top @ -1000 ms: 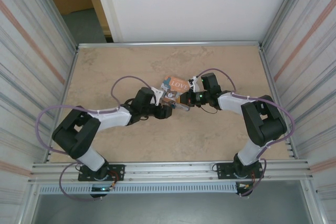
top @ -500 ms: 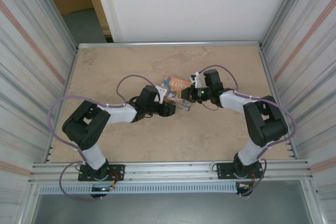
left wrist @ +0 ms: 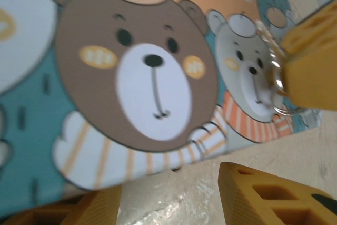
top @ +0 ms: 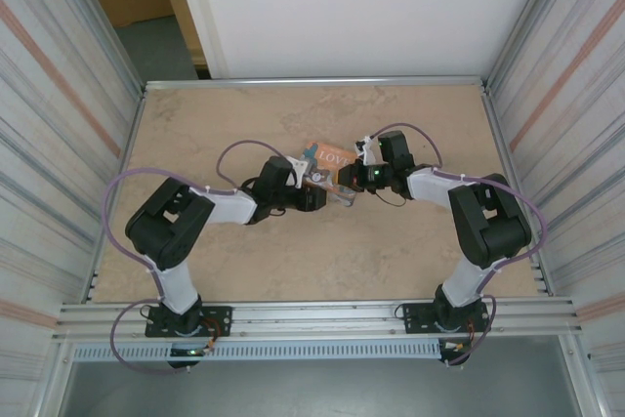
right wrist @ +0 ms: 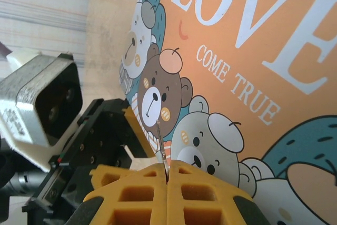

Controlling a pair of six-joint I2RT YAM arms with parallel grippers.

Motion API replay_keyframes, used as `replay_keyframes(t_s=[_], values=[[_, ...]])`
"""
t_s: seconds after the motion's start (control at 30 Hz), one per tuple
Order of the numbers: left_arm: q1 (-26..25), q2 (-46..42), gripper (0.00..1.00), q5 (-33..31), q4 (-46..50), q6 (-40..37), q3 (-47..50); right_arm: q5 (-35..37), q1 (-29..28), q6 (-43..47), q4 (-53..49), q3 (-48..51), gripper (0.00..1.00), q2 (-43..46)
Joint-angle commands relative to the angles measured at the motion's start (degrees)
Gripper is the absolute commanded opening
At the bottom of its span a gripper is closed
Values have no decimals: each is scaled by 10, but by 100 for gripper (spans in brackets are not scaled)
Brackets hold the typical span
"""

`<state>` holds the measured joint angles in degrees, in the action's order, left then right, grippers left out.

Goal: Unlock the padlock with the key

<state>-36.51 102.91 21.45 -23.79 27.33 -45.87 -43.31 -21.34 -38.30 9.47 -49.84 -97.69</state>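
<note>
My right gripper (right wrist: 167, 169) is shut on the key (right wrist: 159, 140), a thin metal blade sticking up from between its yellow pads, in front of the bear picture on the orange-and-teal "LOVE" tin (right wrist: 253, 61). In the left wrist view the right gripper's fingers (left wrist: 310, 61) carry a silver key ring (left wrist: 269, 67) against the tin (left wrist: 142, 72). My left gripper (left wrist: 171, 204) is open low at the tin's near edge, with bare table between its pads. From above, the left gripper (top: 317, 199) and the right gripper (top: 349, 183) meet at the tin (top: 332, 156). The padlock is hidden.
The beige table (top: 391, 251) is walled by striped fabric curtains (top: 59, 144) left and right and a white wall at the back. The left arm's black wrist and camera housing (right wrist: 47, 98) sit close to the right gripper, left of the tin.
The left arm's elbow has swung right and its gripper has edged closer to the tin. The right gripper has barely shifted and stays shut on the key.
</note>
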Motion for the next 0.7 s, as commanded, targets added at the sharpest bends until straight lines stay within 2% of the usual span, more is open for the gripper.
replay_keyframes(t_s=[0.0, 0.3, 0.67], values=[[7, 13, 51, 1, -28, 23, -2, 20, -1, 20, -16, 0, 0, -12], [6, 35, 52, 0, -65, 36, 0, 19, -3, 19, -10, 4, 0, -15], [-20, 64, 50, -4, -120, 56, 3, 23, -10, 17, -8, 4, 0, -15]])
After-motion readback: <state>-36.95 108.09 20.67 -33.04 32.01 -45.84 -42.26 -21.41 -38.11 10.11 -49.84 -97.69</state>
